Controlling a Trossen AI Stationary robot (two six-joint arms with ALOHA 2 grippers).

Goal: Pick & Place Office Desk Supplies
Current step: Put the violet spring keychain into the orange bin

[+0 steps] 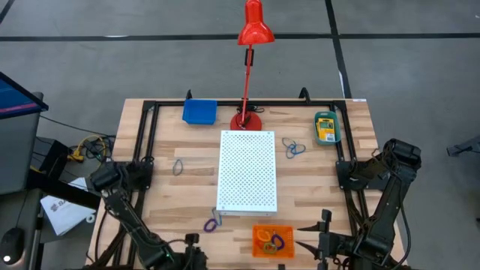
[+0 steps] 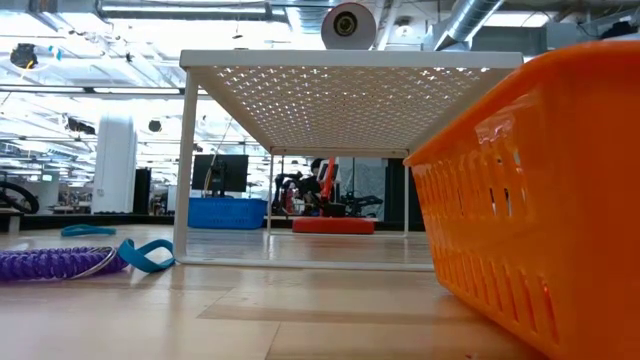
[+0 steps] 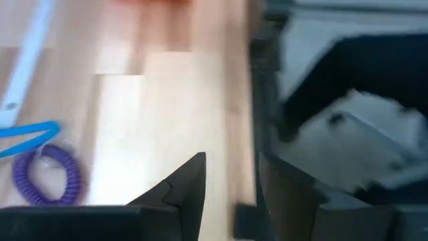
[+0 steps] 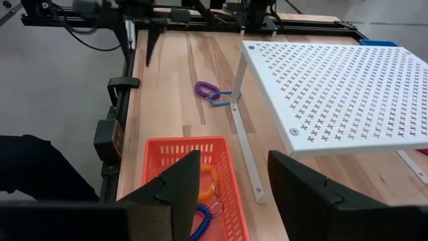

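Wooden table [image 1: 180, 195] seen from above, with a white perforated board [image 1: 247, 171] standing on thin legs at its middle and a red desk lamp [image 1: 251, 30] behind it at the far edge.

Supplies lie scattered. Blue tray [image 1: 199, 112] at the far edge, left of the lamp base. Crayon box [image 1: 325, 127], yellow and green, sits in a teal tray toward the far right corner. Blue loops [image 1: 294, 148] lie between the board and that tray. One thin blue loop [image 1: 178, 166] lies alone on the left part of the table. Purple coil [image 1: 211, 223] with a blue loop touching it lies just off the board's near left corner. Orange tray [image 1: 271, 240] at the near edge, in front of the board, holds an orange coil [image 1: 264, 235] and a blue one.

Left gripper [image 3: 231, 177] is at the near left edge of the table, fingers parted with bare wood between them, grasping nothing; the purple coil is off to its side, apart from it.

Right gripper [image 4: 234, 175] hangs over the near edge by the orange tray, fingers spread, nothing between them.
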